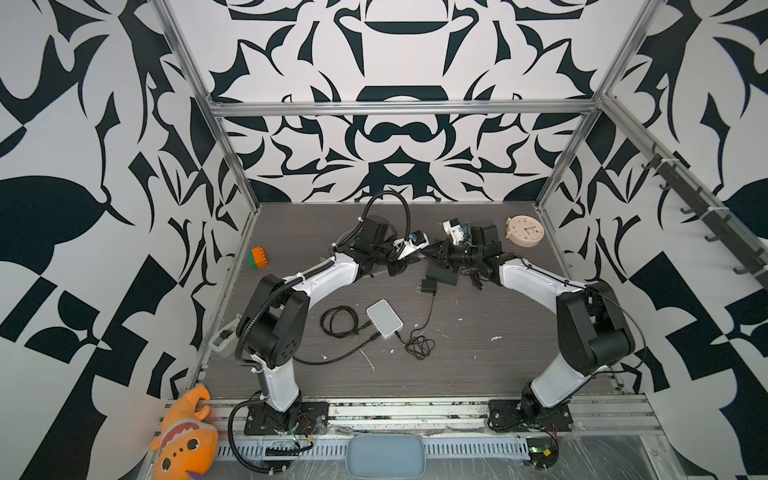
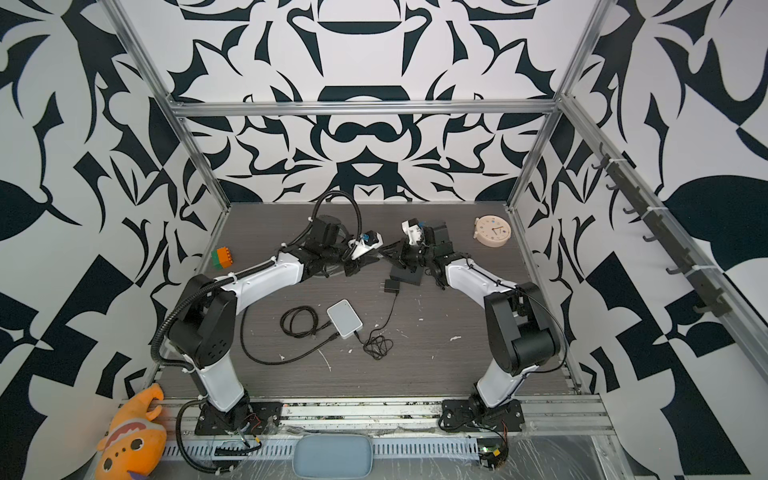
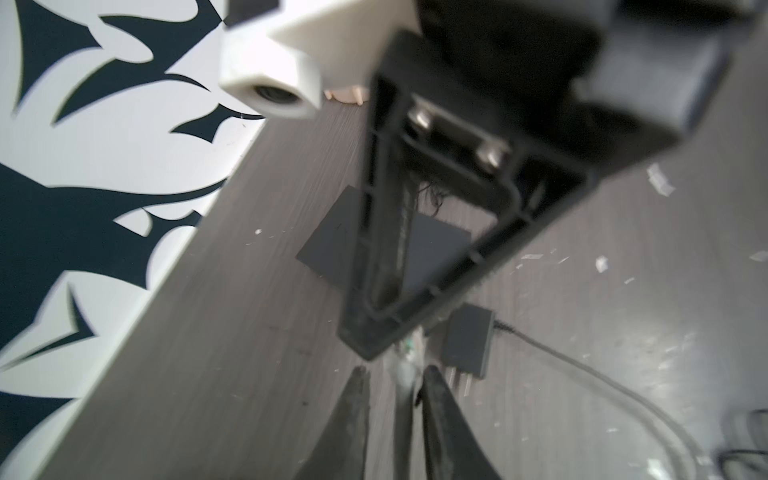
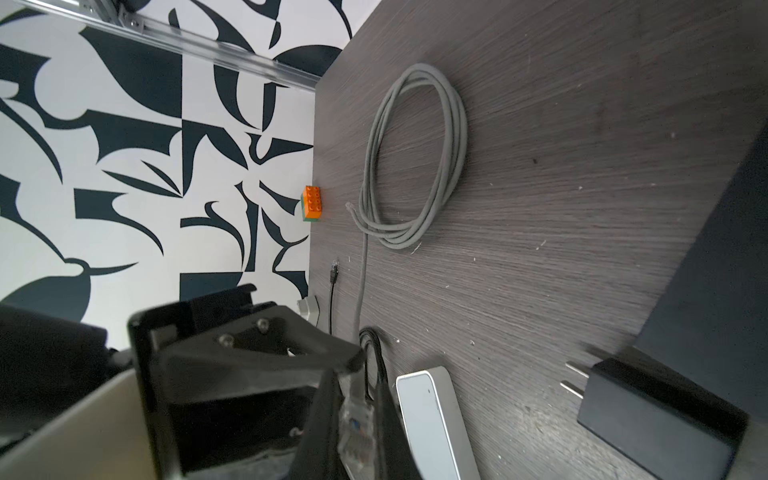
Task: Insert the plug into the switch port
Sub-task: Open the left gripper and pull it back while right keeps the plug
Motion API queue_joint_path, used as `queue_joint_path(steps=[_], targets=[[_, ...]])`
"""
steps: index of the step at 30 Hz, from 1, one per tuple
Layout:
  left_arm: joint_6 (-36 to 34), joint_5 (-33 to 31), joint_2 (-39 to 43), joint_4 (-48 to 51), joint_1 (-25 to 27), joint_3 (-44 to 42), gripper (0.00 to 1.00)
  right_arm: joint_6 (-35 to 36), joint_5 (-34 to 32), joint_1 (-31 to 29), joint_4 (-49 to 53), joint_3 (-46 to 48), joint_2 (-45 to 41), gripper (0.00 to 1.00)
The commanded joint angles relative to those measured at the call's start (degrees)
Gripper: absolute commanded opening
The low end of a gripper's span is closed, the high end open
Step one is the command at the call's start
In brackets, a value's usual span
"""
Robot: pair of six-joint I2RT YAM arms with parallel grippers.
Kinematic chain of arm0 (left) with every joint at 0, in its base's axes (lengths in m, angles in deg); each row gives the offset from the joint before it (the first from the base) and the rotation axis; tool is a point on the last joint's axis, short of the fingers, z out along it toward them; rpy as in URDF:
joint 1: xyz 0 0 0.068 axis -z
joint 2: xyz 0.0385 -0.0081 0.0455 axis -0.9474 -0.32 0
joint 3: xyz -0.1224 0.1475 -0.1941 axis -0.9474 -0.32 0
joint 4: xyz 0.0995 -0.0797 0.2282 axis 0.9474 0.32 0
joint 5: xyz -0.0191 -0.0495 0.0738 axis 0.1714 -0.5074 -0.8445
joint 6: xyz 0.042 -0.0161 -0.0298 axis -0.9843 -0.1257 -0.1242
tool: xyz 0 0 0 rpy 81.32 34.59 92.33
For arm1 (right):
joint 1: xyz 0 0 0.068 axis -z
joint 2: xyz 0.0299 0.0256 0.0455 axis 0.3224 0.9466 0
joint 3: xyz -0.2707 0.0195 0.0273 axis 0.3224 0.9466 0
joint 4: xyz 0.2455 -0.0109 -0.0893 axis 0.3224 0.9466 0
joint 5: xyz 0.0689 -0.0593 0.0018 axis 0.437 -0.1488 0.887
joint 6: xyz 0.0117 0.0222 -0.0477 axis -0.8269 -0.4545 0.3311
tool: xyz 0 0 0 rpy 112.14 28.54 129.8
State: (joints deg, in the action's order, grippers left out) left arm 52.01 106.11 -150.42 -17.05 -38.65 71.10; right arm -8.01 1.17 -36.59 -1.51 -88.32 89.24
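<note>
The clear plug (image 4: 357,419) on a grey cable sits pinched between the black fingers of my right gripper (image 4: 356,386), which is shut on it. In the left wrist view my left gripper (image 3: 395,376) stands slightly open. The blurred grey cable (image 3: 404,415) runs through its gap, with the plug (image 3: 409,349) just past the tips. In both top views the two grippers (image 1: 409,261) (image 1: 434,253) meet tip to tip above the back middle of the table. The white flat box (image 1: 384,318) (image 4: 432,424) with cables at its edge looks like the switch. Its ports are hidden.
A flat black box (image 1: 442,272) (image 3: 332,245) and a black power adapter (image 1: 427,286) (image 4: 656,415) lie under the grippers. A grey cable coil (image 4: 415,158), a loose black plug (image 4: 334,272), an orange brick (image 1: 257,257) and a beige clock (image 1: 524,230) are nearby.
</note>
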Motion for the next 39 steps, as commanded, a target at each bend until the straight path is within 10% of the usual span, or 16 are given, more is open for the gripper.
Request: queue_joint_path(steps=[1,17,27,39], targets=[[1.01,11.66,-1.36,8.93,-2.13,3.72,0.32,9.73,4.32,-0.37,0.45,-2.81,-1.9,0.07],[-2.05,22.87,-6.14,22.07,-5.0,9.97,0.37,10.46,7.9,-0.15,-0.55,-4.12,0.19,0.06],[-0.04,24.93,-8.0,21.87,-5.08,12.19,0.01,7.83,9.74,-0.15,-1.48,-4.01,0.01,0.07],[-4.06,35.99,-12.8,34.08,-7.22,19.44,0.0,16.11,13.16,6.87,-5.63,-3.08,-0.58,0.37]])
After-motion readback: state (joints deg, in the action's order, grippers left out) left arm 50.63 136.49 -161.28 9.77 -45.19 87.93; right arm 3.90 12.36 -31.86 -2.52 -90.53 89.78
